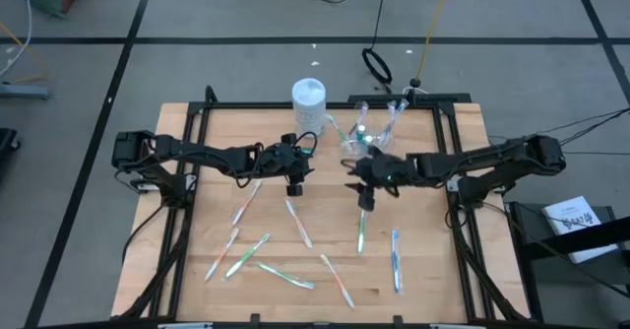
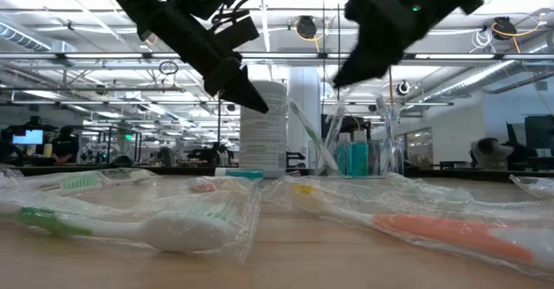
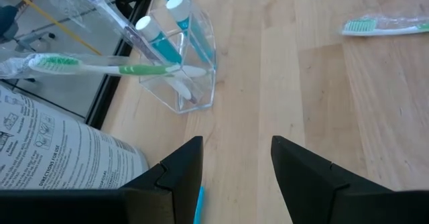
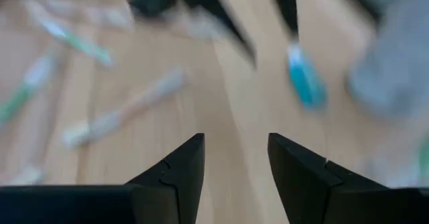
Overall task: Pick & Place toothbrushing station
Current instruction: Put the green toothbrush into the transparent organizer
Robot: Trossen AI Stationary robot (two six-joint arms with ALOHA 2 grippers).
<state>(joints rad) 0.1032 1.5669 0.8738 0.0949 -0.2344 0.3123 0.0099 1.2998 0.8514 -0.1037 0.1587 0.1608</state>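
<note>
A small clear cup (image 1: pixel 369 137) stands at the table's far middle. It holds blue tubes (image 3: pixel 161 39) and a green-accented toothbrush (image 3: pixel 100 66) that leans out over its rim. Several wrapped toothbrushes (image 1: pixel 298 223) lie flat on the wood nearer the front. My left gripper (image 1: pixel 294 184) hovers left of the cup, open (image 3: pixel 234 163) and holding nothing. A blue tube (image 4: pixel 305 83) shows just under it; I cannot tell if they touch. My right gripper (image 1: pixel 361 197) hovers in front of the cup, open (image 4: pixel 234 163) and empty.
A white cylindrical container (image 1: pixel 308 102) with a printed label (image 3: pixel 53 157) stands left of the cup, close behind my left gripper. Black frame rails (image 1: pixel 197 132) run along the table's left, right and far sides. Bare wood shows between the two grippers.
</note>
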